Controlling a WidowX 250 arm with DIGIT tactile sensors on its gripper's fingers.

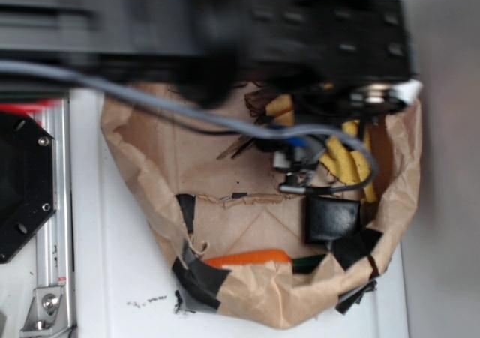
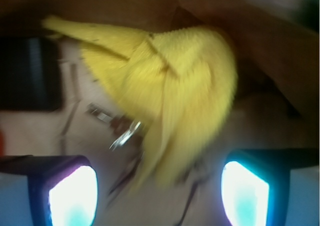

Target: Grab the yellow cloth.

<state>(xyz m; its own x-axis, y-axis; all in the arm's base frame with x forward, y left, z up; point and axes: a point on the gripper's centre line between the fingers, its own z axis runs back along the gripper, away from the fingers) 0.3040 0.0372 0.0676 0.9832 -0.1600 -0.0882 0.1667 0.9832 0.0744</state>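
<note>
The yellow cloth (image 2: 170, 75) lies bunched and folded on brown paper, filling the middle of the wrist view. Its lower tip reaches down toward the gap between my fingers. My gripper (image 2: 159, 196) is open, and its two glowing pads sit far apart at the bottom corners with nothing between them. In the exterior view the yellow cloth (image 1: 341, 158) shows only in strips at the right, mostly hidden under the blurred black arm. My gripper (image 1: 300, 166) hangs just left of it.
A torn brown paper bag (image 1: 157, 151) forms a shallow walled nest, patched with black tape. Inside lie a black wallet-like square (image 1: 330, 218), a slim orange object (image 1: 251, 258) at the front wall and a small metal clip (image 2: 125, 135). A metal rail (image 1: 52, 278) stands left.
</note>
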